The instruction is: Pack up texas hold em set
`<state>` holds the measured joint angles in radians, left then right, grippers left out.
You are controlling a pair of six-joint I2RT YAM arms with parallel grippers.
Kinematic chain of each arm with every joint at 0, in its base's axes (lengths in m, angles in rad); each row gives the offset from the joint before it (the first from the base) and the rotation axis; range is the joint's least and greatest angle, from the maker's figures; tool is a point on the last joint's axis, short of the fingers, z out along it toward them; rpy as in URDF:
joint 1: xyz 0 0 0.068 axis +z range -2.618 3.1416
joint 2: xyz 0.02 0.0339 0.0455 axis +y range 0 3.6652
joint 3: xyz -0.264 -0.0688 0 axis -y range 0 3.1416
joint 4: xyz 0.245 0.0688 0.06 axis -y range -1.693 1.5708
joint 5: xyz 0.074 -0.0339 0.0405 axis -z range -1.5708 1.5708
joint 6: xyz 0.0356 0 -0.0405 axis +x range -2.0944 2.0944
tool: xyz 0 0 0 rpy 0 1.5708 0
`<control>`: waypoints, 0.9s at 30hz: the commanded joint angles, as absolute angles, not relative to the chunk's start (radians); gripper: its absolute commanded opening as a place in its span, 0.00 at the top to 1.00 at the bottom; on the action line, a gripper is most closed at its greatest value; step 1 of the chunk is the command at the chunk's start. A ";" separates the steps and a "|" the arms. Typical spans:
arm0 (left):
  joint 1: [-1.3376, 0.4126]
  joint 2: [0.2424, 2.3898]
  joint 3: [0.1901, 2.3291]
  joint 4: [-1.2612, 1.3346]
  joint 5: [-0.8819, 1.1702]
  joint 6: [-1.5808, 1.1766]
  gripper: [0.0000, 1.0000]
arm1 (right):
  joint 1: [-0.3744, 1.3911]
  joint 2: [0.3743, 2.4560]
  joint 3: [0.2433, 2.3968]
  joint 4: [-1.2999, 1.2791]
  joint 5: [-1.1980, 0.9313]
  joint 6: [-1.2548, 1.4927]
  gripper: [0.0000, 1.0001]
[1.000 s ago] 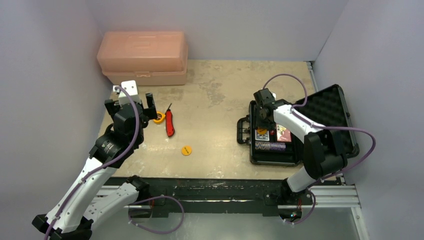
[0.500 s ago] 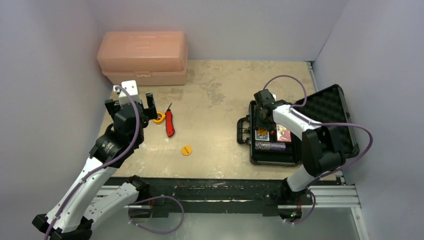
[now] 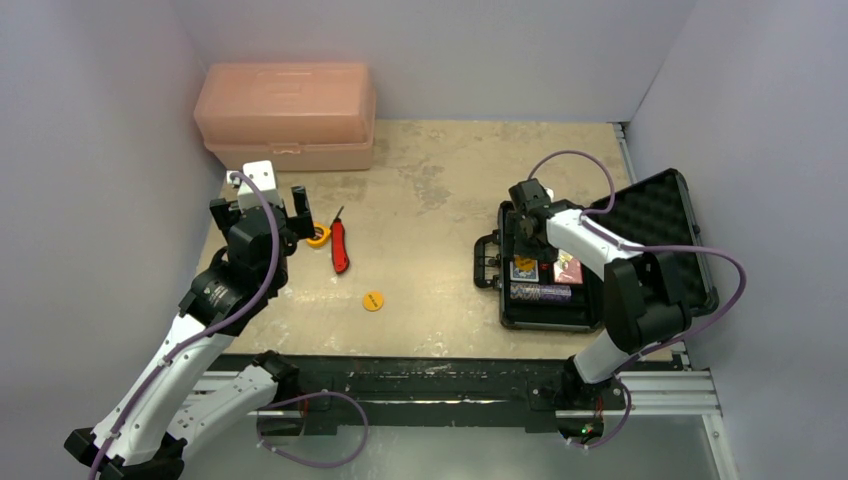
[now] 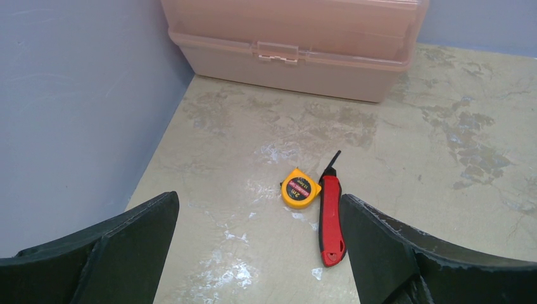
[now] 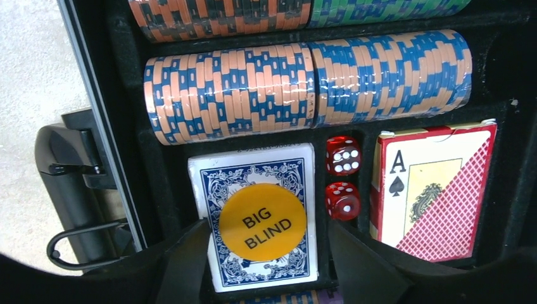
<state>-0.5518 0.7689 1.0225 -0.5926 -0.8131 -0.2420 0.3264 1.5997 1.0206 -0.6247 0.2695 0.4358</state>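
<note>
Inside the black rectangular hard case (image 3: 655, 215), the spread, empty right gripper (image 5: 267, 239) hangs over a round orange plastic disc (image 5: 263, 218) lying on the blue card deck (image 5: 209, 183)

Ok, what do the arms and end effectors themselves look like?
The left arm and right arm have white shells, black joints and a looping purple cable each. The left end effector carries a white block; its fingers are broad matte-black wedges, as on the right end effector.
</note>
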 commanded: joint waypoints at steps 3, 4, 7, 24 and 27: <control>-0.548 0.770 1.022 -0.565 -0.802 -0.227 0.02 | 0.324 1.565 1.042 -0.671 0.294 0.454 0.13; -0.548 0.771 1.023 -0.565 -0.802 -0.227 0.02 | 0.324 1.559 1.048 -0.679 0.296 0.456 0.09; -0.548 0.773 1.023 -0.567 -0.801 -0.228 0.02 | 0.324 1.536 1.073 -0.706 0.302 0.460 0.02; -0.546 0.831 1.086 -0.681 -0.720 -0.292 0.00 | 0.324 1.341 1.138 -0.727 0.330 0.483 0.01; -0.548 0.839 1.094 -0.709 -0.694 -0.316 0.00 | 0.324 1.312 1.133 -0.718 0.327 0.474 0.01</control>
